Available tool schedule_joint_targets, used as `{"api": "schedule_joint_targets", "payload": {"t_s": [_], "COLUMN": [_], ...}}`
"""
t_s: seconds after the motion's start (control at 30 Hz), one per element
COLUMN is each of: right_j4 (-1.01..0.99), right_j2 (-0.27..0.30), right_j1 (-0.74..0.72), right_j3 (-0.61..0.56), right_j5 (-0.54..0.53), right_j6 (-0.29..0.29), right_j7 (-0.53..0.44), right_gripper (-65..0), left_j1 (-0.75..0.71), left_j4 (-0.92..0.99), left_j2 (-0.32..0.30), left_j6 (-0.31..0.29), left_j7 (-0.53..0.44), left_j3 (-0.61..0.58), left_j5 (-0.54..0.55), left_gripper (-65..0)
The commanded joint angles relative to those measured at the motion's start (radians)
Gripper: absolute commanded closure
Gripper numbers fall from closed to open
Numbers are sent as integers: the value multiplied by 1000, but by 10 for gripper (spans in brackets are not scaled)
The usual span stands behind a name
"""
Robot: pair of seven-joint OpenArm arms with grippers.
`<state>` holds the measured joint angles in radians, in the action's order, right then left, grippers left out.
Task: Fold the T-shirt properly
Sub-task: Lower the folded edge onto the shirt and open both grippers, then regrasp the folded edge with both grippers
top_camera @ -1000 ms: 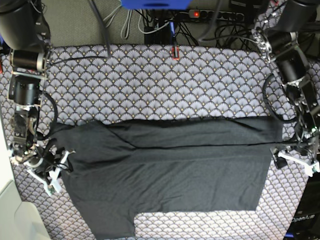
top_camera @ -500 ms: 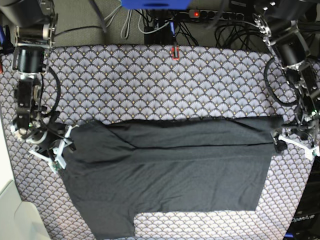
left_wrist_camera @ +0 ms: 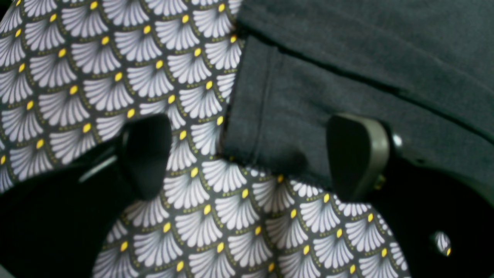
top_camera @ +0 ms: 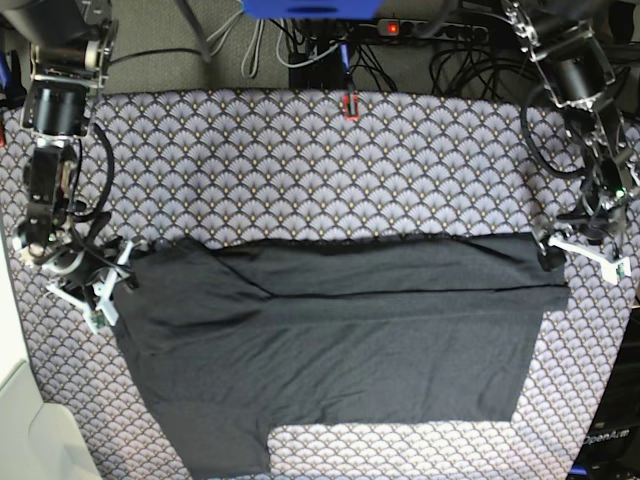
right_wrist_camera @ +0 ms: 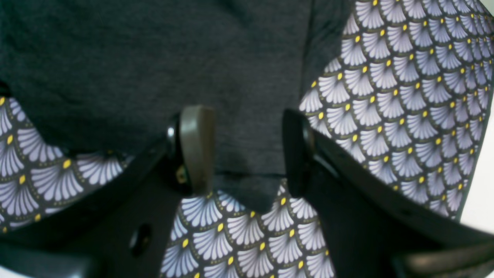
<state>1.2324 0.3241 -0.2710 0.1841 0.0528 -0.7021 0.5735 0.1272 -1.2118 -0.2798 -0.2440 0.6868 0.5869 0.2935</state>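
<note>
The dark charcoal T-shirt (top_camera: 340, 350) lies plain side up on the scallop-patterned cloth (top_camera: 300, 160), with its far part folded over in a long band. My left gripper (top_camera: 583, 252) is at the shirt's right end. In the left wrist view it (left_wrist_camera: 251, 154) is open wide, with the hemmed corner of the shirt (left_wrist_camera: 270, 127) lying between the fingers. My right gripper (top_camera: 108, 282) is at the shirt's left end. In the right wrist view it (right_wrist_camera: 247, 150) is open, with its fingers astride the shirt's edge (right_wrist_camera: 247, 170).
A power strip with cables (top_camera: 400, 25) and a blue object (top_camera: 310, 8) lie beyond the table's far edge. A small red object (top_camera: 348, 103) sits at the far middle of the cloth. A white surface (top_camera: 25, 430) borders the lower left corner.
Both grippers have moved toward the far side along the shirt's two ends, from its middle band up to the folded upper band. The shirt's left sleeve end has drawn in slightly.
</note>
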Motion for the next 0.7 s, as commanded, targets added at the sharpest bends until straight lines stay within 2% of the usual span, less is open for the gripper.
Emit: {"api": "schedule_joint_targets", "payload": {"t_s": [0.0, 0.37, 0.67], "right_j4": [17, 19, 20], "right_j2": [14, 14, 16], "right_j1": [-23, -9, 11], "right_j3": [4, 4, 4], "right_j5": [-11, -9, -9], "right_j6": [4, 4, 4], "right_j7": [-23, -23, -23], "right_gripper": [-296, -296, -296], "left_j1": [18, 21, 24], "left_j4": [-13, -12, 13], "left_j2": [-17, 34, 32], "left_j6": [-4, -2, -1], "left_j7": [-23, -23, -25], "left_j3": [2, 0, 2], "left_j5": [11, 5, 5], "left_gripper": [-620, -620, -620]}}
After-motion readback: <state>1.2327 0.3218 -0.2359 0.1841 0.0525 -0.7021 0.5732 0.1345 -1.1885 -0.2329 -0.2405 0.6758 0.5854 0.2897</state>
